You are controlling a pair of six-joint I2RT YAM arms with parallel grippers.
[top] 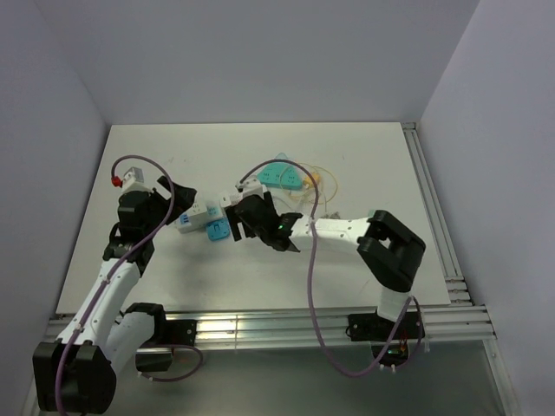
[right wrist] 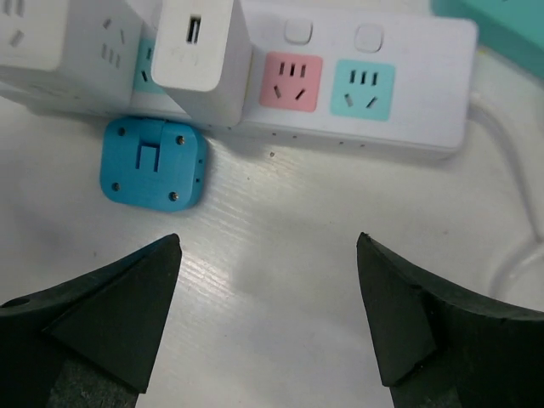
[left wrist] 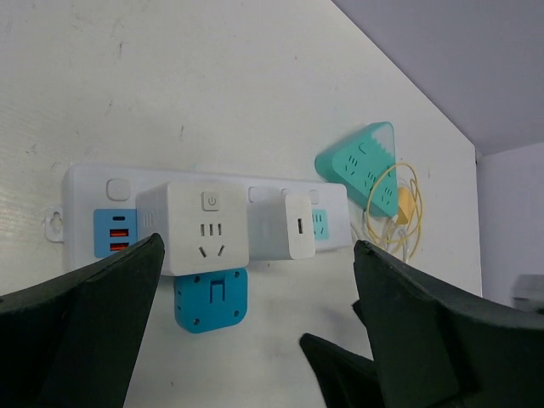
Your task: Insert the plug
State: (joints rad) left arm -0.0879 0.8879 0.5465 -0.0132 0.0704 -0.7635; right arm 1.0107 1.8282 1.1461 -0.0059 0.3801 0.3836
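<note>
- The white plug [right wrist: 200,55] sits pushed into the long white power strip [left wrist: 85,183], near the middle of the table [top: 364,165].
- The right gripper [right wrist: 268,246] hangs just on the near side of the strip. Its two fingers are spread wide and hold nothing.
- Bare table shows between the right fingers, so there is free room there.
- The left gripper [left wrist: 255,255] is by the left end of the strip. Its fingers [left wrist: 85,323] are spread wide too, with nothing in them.
- A white cube [left wrist: 204,225] is also plugged into the strip, left of the white plug.
- A blue block [right wrist: 153,161] lies flat on the table, just on the near side of the strip.
- To the right of the white plug, a pink socket [right wrist: 289,81] and a green socket [right wrist: 364,89] are free.
- A green three-sided strip [left wrist: 361,166] lies farther back, with a looped yellow cord [left wrist: 406,208] beside it.
- The table is white and flat. Its far left and far right parts are open.
- Metal rails [top: 434,208] run along the right and near edges.
- Pale walls [top: 260,52] stand on the left, far and right sides.
</note>
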